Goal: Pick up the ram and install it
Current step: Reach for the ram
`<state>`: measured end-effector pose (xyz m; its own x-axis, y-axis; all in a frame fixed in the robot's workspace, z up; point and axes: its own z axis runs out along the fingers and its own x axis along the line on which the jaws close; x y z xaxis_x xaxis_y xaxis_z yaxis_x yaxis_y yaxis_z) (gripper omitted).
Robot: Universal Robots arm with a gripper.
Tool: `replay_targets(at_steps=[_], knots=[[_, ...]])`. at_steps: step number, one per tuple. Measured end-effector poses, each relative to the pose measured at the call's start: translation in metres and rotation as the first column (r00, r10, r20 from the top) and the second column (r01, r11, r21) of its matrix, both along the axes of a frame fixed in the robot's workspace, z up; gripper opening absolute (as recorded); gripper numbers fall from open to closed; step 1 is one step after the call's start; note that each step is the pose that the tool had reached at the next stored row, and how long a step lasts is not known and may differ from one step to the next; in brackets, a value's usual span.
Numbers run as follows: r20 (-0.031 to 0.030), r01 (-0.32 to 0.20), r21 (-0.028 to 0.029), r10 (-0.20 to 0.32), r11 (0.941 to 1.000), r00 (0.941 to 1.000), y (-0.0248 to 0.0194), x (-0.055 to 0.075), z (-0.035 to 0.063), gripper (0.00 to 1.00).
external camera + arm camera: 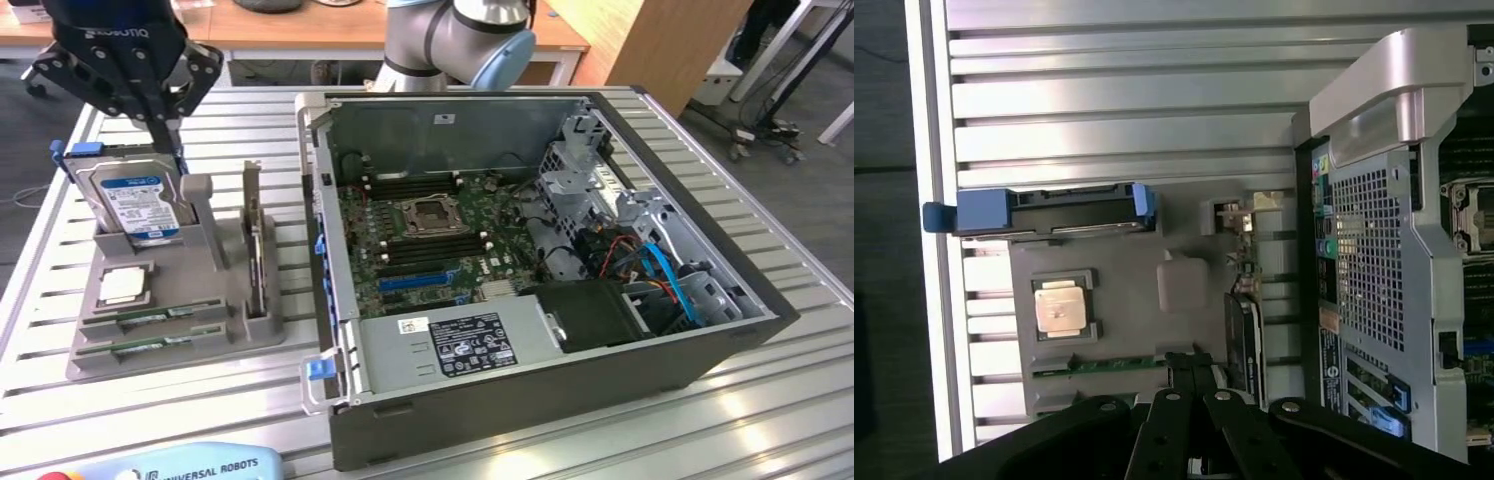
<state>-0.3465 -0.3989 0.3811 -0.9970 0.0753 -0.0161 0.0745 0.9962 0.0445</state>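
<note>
the robot's pincer, shut and empty, hangs over a grey holder on the slatted desk, close to the upright hard drive, while the ram lies in a holder slot just beside a square chip, left of the open computer case in the exterior view

Ribbed bare-metal table, matt grey plastic holder.

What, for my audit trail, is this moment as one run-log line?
gripper: shut, empty, over tray | ram: in tray slot, not held | computer case: open, beside tray
</note>
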Motion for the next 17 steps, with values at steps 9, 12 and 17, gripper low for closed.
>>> replay_targets(at_steps=[9, 12, 17], knots=[[-0.0046, 0.0, 0.0, 0.0, 1.0, 1.0, 0.0, -0.016, -0.0021, 0.1], [-0.0067, 0.0, -0.0001, 0.0, 1.0, 1.0, 0.0, -0.021, -0.0028, 0.1], [-0.0106, 0.0, -0.0002, 0.0, 1.0, 0.9999, 0.0, -0.03, -0.0041, 0.1]])
